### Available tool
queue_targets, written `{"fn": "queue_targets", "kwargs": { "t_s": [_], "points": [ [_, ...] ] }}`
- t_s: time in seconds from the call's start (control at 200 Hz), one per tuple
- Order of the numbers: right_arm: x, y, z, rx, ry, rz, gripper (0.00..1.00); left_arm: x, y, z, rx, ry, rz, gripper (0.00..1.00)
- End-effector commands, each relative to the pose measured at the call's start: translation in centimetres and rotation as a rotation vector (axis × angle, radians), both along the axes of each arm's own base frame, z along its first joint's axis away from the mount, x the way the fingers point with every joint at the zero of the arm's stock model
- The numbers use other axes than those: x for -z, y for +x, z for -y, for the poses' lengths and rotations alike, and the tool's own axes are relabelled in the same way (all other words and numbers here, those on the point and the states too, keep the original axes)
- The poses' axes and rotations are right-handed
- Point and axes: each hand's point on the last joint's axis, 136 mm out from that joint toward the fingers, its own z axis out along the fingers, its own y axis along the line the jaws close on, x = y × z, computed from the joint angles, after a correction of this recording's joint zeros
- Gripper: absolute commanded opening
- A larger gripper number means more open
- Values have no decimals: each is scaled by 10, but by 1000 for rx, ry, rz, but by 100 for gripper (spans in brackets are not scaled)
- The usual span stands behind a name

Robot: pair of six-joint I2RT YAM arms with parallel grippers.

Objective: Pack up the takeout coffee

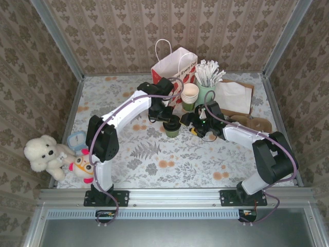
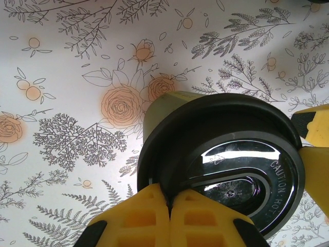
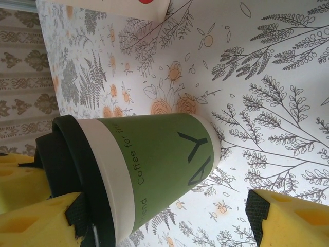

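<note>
Far left of the coffee cup, at the tabletop [image 1: 149, 159] edge: fluffy white plush dog [image 1: 43, 154], with a small round-faced doll [image 1: 82, 165] touching it.

Left gripper [image 1: 165, 117] hangs over the cup's far side. Left wrist view: its yellow fingers [image 2: 139, 216] are pressed together, only a thin seam between them, meeting right at the lid's rim. Cannot tell whether the rim is nipped between them.

Small dark green paper coffee cup with black plastic lid [image 1: 172, 128] stands upright on the flowered tabletop, mid-table, between the two grippers. The lid is on, so the contents are hidden. Right wrist view shows the green wall with a white band under the lid [image 3: 164, 164].

Behind the cup: white paper carrier bag with red print and cord handles [image 1: 172, 67], upright. Its inside cannot be made out.

Behind and right of the cup: stack of nested cream paper cups [image 1: 190, 92]. Just beside the stack is a taller mint-green cup [image 1: 205, 92], holding a bunch of white stirrers [image 1: 208, 72].

Right gripper [image 1: 189, 122] is just right of the cup. Its jaws stand wide open, one yellow finger [image 3: 36, 216] by the lid and the other off past the cup's base, apart from it.

Further right: white napkins [image 1: 232, 95] lying on a brown cardboard tray [image 1: 252, 121].
</note>
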Motion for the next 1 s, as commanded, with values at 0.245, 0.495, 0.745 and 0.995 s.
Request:
{"fn": "queue_targets", "kwargs": {
  "t_s": [0.245, 0.495, 0.745, 0.995],
  "points": [
    [62, -25, 41, 88, -262, -165, 79, 31, -15, 2, 99, 40, -78, 0],
    [120, -55, 55, 108, -330, -306, 79, 77, -40, -12, 127, 65, -203, 0],
    [86, -37, 31, 61, -192, -223, 82, 85, -35, -13, 142, -24, -172, 0],
    [-16, 9, 2, -70, 14, 35, 88, 8, -10, -2, 358, -79, 58, 0]
  ]
}}
